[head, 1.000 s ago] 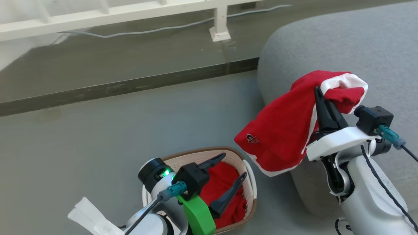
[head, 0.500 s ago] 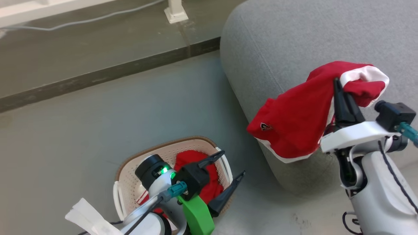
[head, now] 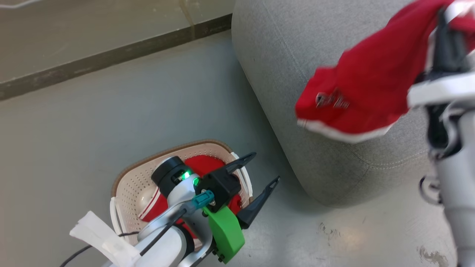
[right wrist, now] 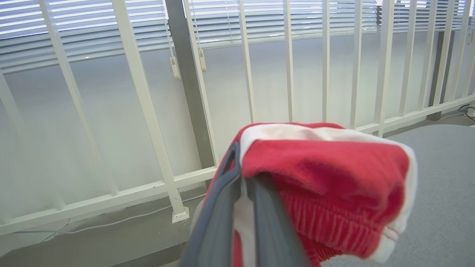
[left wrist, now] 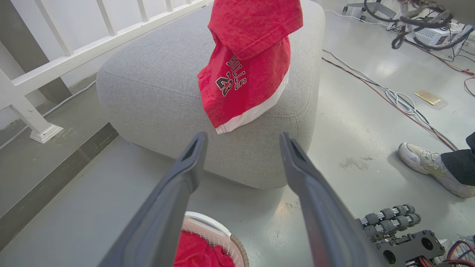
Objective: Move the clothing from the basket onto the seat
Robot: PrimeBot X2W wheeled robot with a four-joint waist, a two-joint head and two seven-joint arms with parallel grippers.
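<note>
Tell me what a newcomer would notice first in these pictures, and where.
The bright red garment with white lettering stands out, hanging from the shut right gripper over the grey seat. Next comes the cream basket on the floor beside the seat, with a second red garment inside and the open left gripper above its rim.

Count: 2 red garments (upper-right garment [head: 365, 81], lower-left garment [head: 206, 163]), 1 basket [head: 129, 188], 1 seat [head: 282, 63], 1 shoe [left wrist: 426, 163] at right edge.
</note>
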